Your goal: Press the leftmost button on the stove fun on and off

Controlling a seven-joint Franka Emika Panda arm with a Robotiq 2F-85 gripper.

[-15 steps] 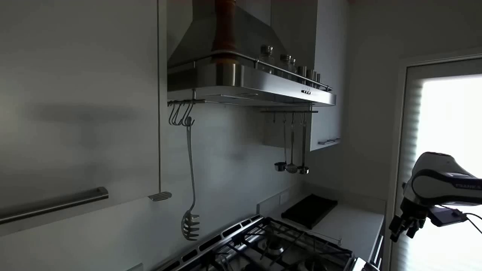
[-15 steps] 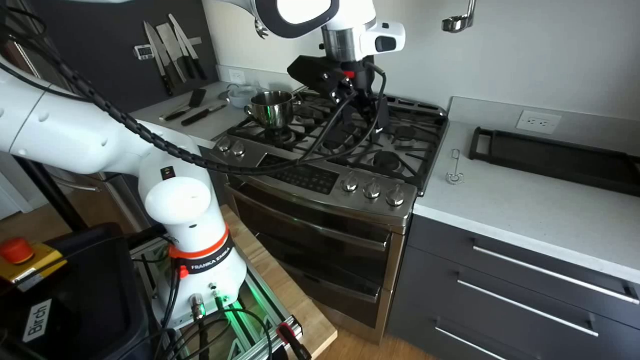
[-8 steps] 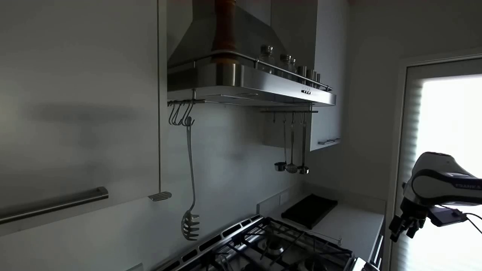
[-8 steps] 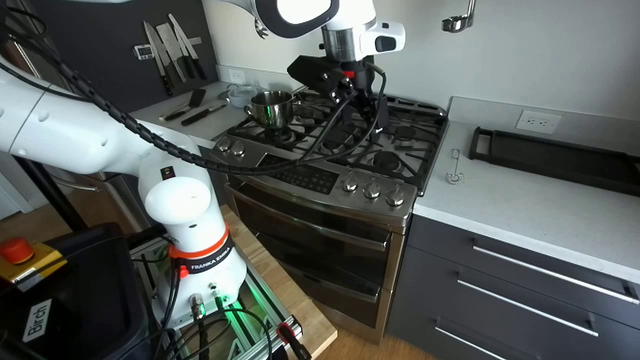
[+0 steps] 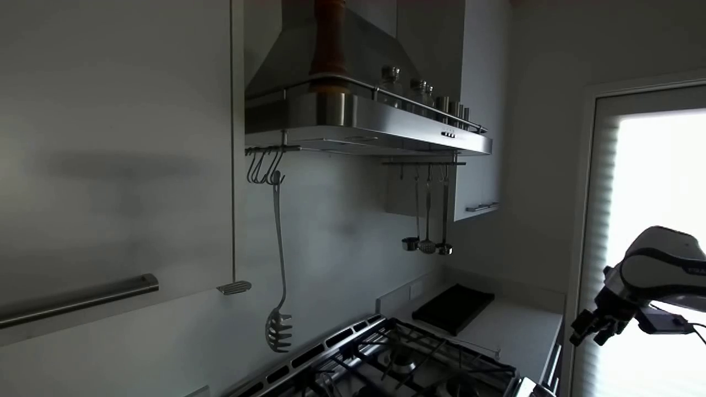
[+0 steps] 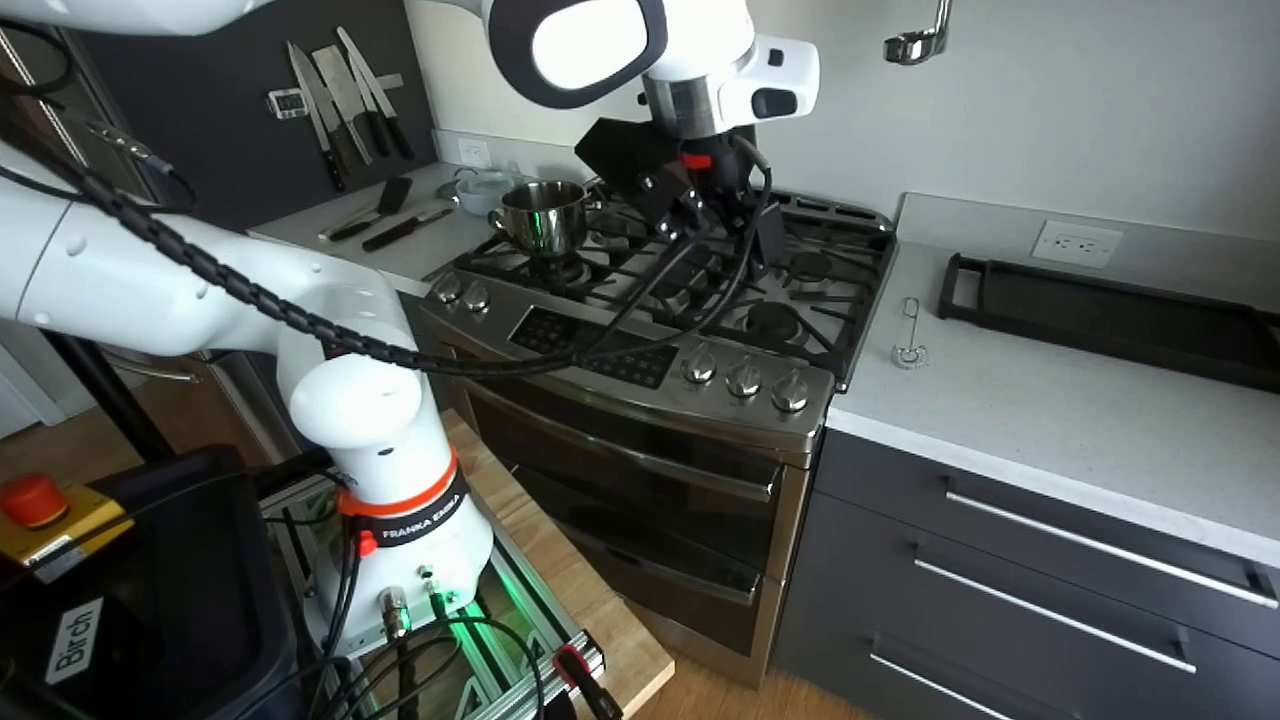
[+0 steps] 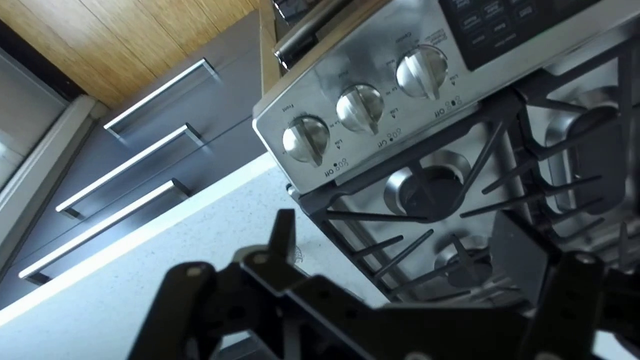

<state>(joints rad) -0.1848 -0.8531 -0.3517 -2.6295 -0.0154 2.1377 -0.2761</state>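
the thing i am after is the small dark leftmost button [image 5: 443, 133] in its short row on the front lip of the brushed stainless-steel range hood [image 5: 397, 122]; in an exterior view it sits toward the lip's far corner. my black two-fingered gripper [image 7: 395, 227] is spread wide with nothing between its fingers, well apart from the hood and lower than it, angled down; the wrist view looks onto the corner where the front edge of the black-grated steel cooktop [image 7: 361, 199], with its three round silver knobs [image 7: 359, 107], meets the edge of the pale speckled worktop [image 7: 130, 280]. i judge the button fixed in its panel, so there is no weight to carry and nothing to pinch. i expect a hard, smooth cap with a short springy travel, slippery if i come at it aslant. the neighbouring buttons [image 5: 450, 135] sit just beside it, so spread fingers could catch two: better to close up and set one narrow tip square on the cap's middle, press until it gives, draw back, then press again for off. the steel lip should stand the push, but the clear glass jars with metal lids [image 5: 391, 87] above its upper edge look breakable, so i would keep the pressure light and level
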